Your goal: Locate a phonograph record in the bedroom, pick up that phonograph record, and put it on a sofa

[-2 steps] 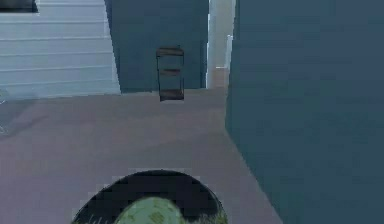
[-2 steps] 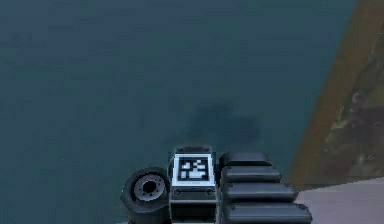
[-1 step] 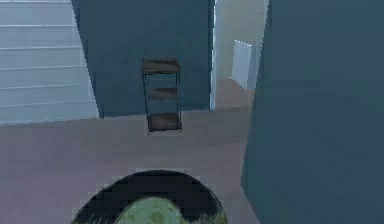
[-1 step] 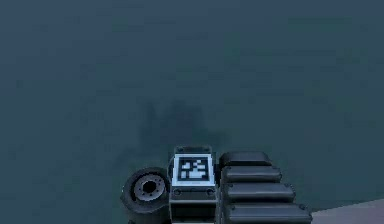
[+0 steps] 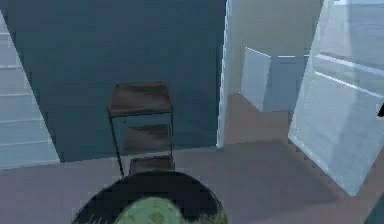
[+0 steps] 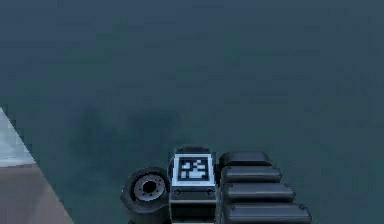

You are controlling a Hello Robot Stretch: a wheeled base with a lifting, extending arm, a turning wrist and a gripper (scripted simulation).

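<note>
A black round disc with a greenish middle [image 5: 150,205], shaped like a phonograph record, lies at the bottom edge of the forward view, cut off by that edge. In the arm side view the arm's stacked dark segments [image 6: 255,190] sit low at the bottom, beside a white square with black marks [image 6: 193,168]. Left of that square is the gripper's dark round body [image 6: 150,190]. Its far end cannot be made out against the dark blue wall [image 6: 200,70], so I cannot tell whether it holds anything.
A small dark wooden shelf stand [image 5: 140,125] stands against the dark blue wall ahead. Right of it a doorway opens onto a pale blue cabinet [image 5: 272,78]. A white panelled unit [image 5: 345,100] is close at the right, and white slats [image 5: 20,100] at the left. Brownish floor [image 5: 250,170] lies between.
</note>
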